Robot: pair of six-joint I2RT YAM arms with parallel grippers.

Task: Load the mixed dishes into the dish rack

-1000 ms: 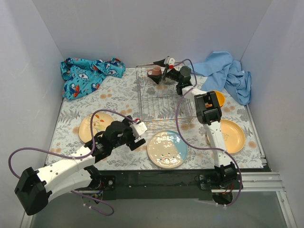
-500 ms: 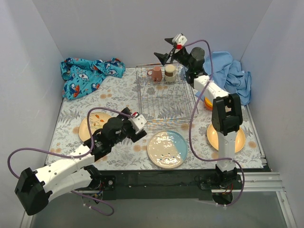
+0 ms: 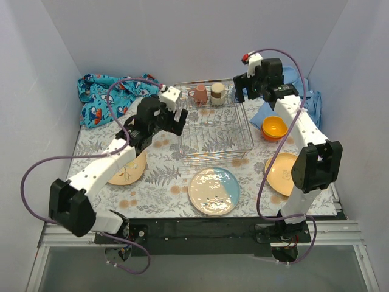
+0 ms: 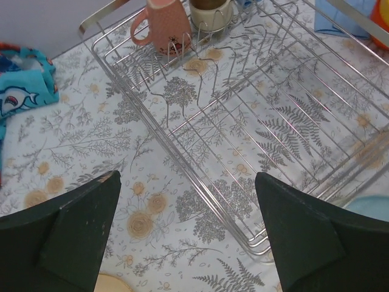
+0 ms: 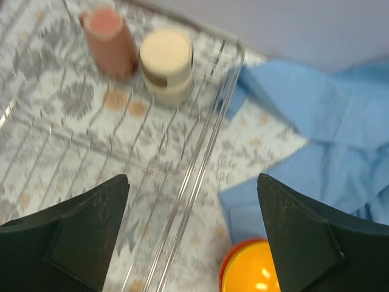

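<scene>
The dish rack [image 3: 214, 129] stands at mid-table. The pinkish mug [image 3: 199, 94] and the small cream cup [image 3: 217, 93] stand upside down at its far end. My left gripper [image 3: 174, 123] is open and empty over the cloth-covered table at the rack's left side [image 4: 185, 237]. My right gripper [image 3: 242, 91] is open and empty above the rack's far right corner [image 5: 191, 237]. The orange bowl [image 3: 274, 127] sits right of the rack, a red rim showing round it [image 5: 252, 271]. The cream-and-light-blue plate [image 3: 213, 191] lies in front. The yellow-orange plate [image 3: 284, 173] and the tan plate [image 3: 129, 170] are partly hidden by my arms.
The blue patterned cloth [image 3: 112, 96] lies at the back left and the plain light-blue cloth [image 3: 304, 97] at the back right, next to the orange bowl. White walls close in the table on three sides.
My left arm swung from the tan plate up to the rack's left side. My right gripper rose and moved right.
</scene>
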